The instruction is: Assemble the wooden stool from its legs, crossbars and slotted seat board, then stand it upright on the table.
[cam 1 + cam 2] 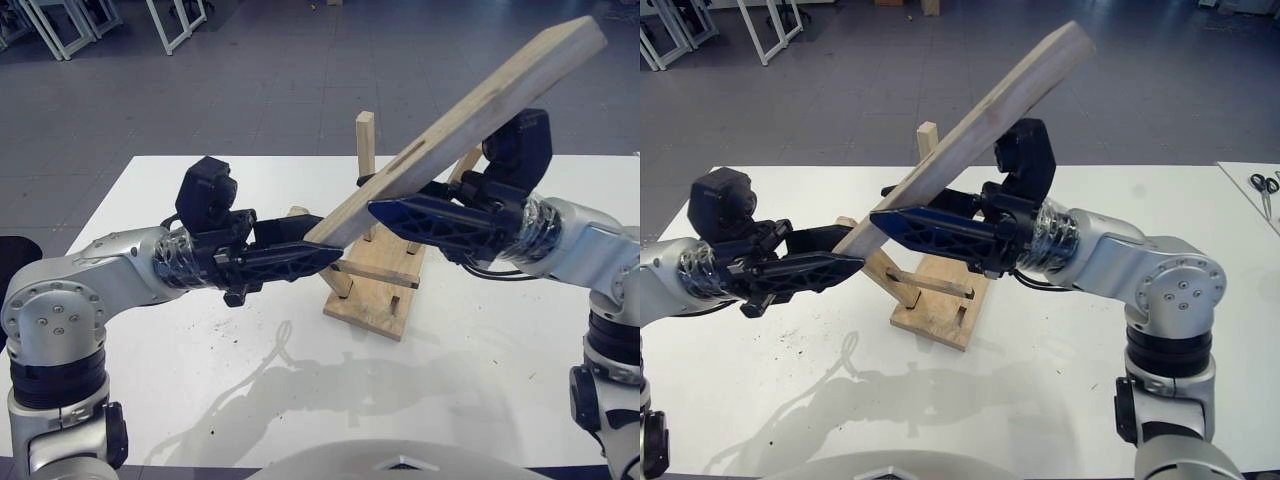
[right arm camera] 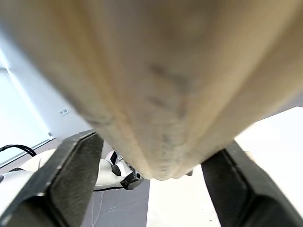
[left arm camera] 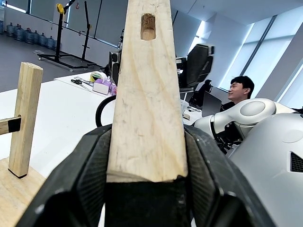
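A slotted stool leg (image 1: 500,90) hangs tilted in the air above the table, its high end at the far right. My left gripper (image 1: 335,255) is shut on its low end; in the left wrist view the leg (image 3: 147,94) sits between both fingers (image 3: 85,179), its slot (image 3: 148,26) farther up. My right gripper (image 1: 375,208) is shut on the leg around its middle, with fingers (image 2: 71,184) on either side. Beneath lies a partly built frame: a flat wooden board (image 1: 370,305) with a crossbar (image 1: 380,272) and an upright leg (image 1: 365,140).
The white table (image 1: 200,400) has dark specks at the front left. Scissors (image 1: 1265,183) lie on a neighbouring table to the right. Grey floor and white metal frames (image 1: 175,20) lie beyond the far edge.
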`<state>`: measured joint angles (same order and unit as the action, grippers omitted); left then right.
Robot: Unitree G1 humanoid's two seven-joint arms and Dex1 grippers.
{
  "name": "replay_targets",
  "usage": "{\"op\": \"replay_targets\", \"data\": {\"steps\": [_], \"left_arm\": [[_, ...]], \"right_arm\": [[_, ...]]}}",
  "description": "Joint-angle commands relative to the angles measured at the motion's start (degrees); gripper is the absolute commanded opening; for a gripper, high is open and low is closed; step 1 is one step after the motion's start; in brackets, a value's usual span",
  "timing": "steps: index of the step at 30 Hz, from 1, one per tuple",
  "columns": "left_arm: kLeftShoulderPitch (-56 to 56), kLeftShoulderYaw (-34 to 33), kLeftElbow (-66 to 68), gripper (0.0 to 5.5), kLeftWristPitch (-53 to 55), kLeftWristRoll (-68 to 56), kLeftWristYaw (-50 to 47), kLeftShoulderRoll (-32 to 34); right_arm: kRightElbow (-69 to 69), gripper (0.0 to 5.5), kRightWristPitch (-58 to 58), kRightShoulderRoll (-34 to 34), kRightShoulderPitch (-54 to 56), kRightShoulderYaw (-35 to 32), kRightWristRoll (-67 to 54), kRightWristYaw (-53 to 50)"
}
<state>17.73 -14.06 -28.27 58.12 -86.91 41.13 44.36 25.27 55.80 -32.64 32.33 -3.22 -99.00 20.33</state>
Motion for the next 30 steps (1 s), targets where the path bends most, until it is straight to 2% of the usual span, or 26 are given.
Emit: {"op": "replay_targets", "data": {"steps": [1, 4, 8, 9, 11, 13, 18, 21, 24, 27, 30], "left_arm": [[-0.05, 0.85, -0.49, 2.06, -0.03, 0.06, 0.14, 0.87], [0.33, 0.84, -0.53, 2.06, -0.53, -0.78, -0.18, 0.59], [1.14, 0.34, -1.03, 2.06, -2.37, -0.49, 0.77, -0.51], [1.54, 0.15, -0.97, 2.42, -3.16, -0.22, 0.80, -0.99], [2.59, -0.36, -0.18, 2.69, -4.71, -0.59, 0.00, -1.95], [4.02, -2.02, 1.42, 2.96, -6.34, -2.32, -0.69, -2.28], [8.90, -9.89, 9.98, 2.99, -11.09, -5.97, -4.23, -1.33], [8.50, -11.36, 13.42, 2.99, -13.60, -0.08, -5.64, -1.03], [2.42, -9.19, 14.08, 2.99, -16.52, 11.02, -3.78, -1.39], [0.31, -8.25, 14.24, 2.99, -17.99, 16.46, -2.35, -2.16], [-3.97, -0.77, 20.35, 2.99, -26.18, 36.18, -4.31, -1.69]], "right_arm": [[0.16, 2.48, 0.29, -1.23, 1.55, 0.19, 1.74, 2.47], [-0.04, 2.02, 0.72, -2.05, 1.38, -0.16, 2.63, 4.76], [-0.72, 2.02, 0.67, -2.77, 1.68, -0.58, 2.97, 6.35], [-1.13, 2.02, 0.37, -2.68, 1.82, -0.69, 3.17, 6.03], [-2.23, 2.02, -0.18, -2.40, 2.13, -0.84, 3.78, 5.45], [-3.45, 2.02, -0.79, -2.16, 2.30, -1.25, 4.41, 4.70], [-7.38, 2.02, -2.59, -4.58, 1.82, -5.61, 9.33, 4.17], [-8.33, 2.02, -3.53, -8.11, 0.12, -7.96, 16.65, 6.00], [-6.56, 2.02, -6.54, -13.30, -6.09, -5.80, 30.16, 10.88], [-5.95, 2.02, -8.64, -14.27, -9.01, -4.59, 37.01, 14.39], [-3.28, 2.02, -14.28, -15.91, -16.53, 1.51, 49.37, 18.56]]}}
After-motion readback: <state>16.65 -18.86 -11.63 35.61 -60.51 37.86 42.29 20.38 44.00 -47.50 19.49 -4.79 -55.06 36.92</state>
